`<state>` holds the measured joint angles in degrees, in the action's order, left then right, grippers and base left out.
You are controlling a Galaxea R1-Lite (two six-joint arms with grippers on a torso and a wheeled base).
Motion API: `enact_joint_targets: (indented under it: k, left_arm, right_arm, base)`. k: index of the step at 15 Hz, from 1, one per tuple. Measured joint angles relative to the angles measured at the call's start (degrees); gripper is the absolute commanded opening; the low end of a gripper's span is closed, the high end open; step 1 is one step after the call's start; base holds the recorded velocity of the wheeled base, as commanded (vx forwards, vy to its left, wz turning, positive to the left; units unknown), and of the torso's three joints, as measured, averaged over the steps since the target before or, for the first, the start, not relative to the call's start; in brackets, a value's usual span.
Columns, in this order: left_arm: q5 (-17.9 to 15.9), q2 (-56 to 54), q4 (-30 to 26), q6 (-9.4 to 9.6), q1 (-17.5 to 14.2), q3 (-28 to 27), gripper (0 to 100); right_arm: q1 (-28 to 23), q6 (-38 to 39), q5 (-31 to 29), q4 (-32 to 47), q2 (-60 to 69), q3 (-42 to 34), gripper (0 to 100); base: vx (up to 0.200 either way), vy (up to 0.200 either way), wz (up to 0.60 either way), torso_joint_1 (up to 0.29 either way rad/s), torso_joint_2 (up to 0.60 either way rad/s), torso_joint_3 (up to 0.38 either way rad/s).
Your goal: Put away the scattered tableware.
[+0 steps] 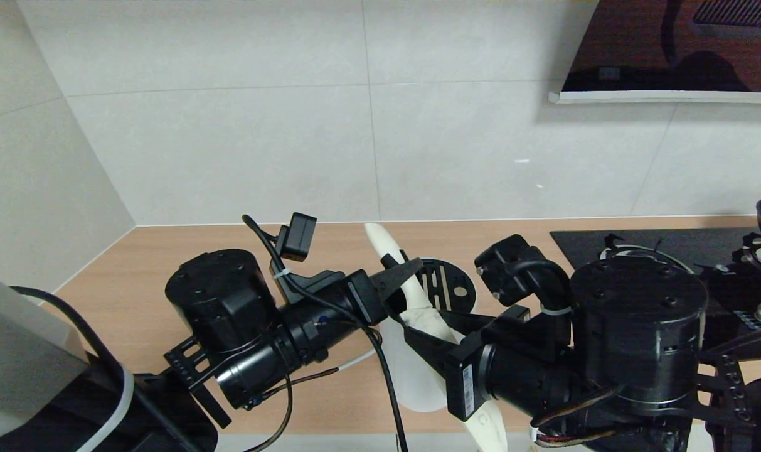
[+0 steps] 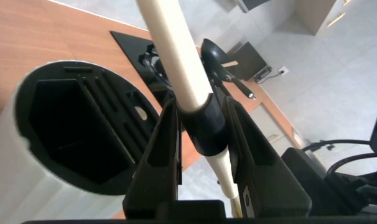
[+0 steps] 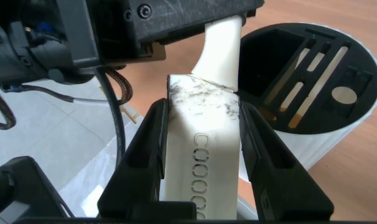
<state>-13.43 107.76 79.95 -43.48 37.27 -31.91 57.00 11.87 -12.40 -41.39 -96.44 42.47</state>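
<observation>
Grippers on both arms clamp one long cream utensil (image 1: 383,245) (image 2: 176,56) (image 3: 204,143), which hangs tilted in the air over a white round holder (image 1: 418,389) (image 2: 14,143) (image 3: 338,146) standing on the wooden counter (image 1: 167,251). The left gripper (image 1: 405,276) (image 2: 204,134) has its jaws closed tight on the slim handle, right at a black collar (image 2: 204,124) around it. The right gripper (image 1: 430,333) (image 3: 204,168) pinches the broader, flatter part nearer the robot, jaws pressed against both edges. The handle's narrow end points toward the tiled wall. The holder's black insert has slots and compartments.

As for writing, the utensil's flat part carries a row of raised ring-like marks (image 3: 204,186); whether they are letters cannot be told. A white label (image 1: 469,383) sits on the right gripper's body, its print too small to read. A black cooktop is set in the counter to the right, near the holder.
</observation>
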Motion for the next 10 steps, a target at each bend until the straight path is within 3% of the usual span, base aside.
enact_joint_targets:
  k: [2, 3, 8, 10]
  left_arm:
    - [-0.02, -0.05, -0.02, 0.00, 0.05, 0.02, 0]
    - [-0.02, -0.10, -0.05, 0.00, 0.05, 0.02, 0]
    - [0.30, -0.24, -0.18, -0.37, -0.01, -0.13, 0]
    - [0.39, -0.95, -0.07, -1.82, 0.00, -0.27, 0]
  right_arm:
    - [-0.11, 0.00, -0.13, 0.00, 0.05, 0.02, 0]
    - [-0.15, 0.00, -0.18, 0.00, 0.09, 0.02, 100]
    - [-0.33, 0.00, -0.32, -0.18, 0.30, 0.06, 100]
    - [-0.48, -0.02, -0.32, -0.11, 0.68, 0.06, 100]
  base:
    - [0.000, 0.000, 0.00, 0.000, 0.00, 0.000]
    - [0.000, 0.000, 0.00, 0.000, 0.00, 0.000]
    - [0.000, 0.000, 0.00, 0.000, 0.00, 0.000]
    - [0.000, 0.000, 0.00, 0.000, 0.00, 0.000]
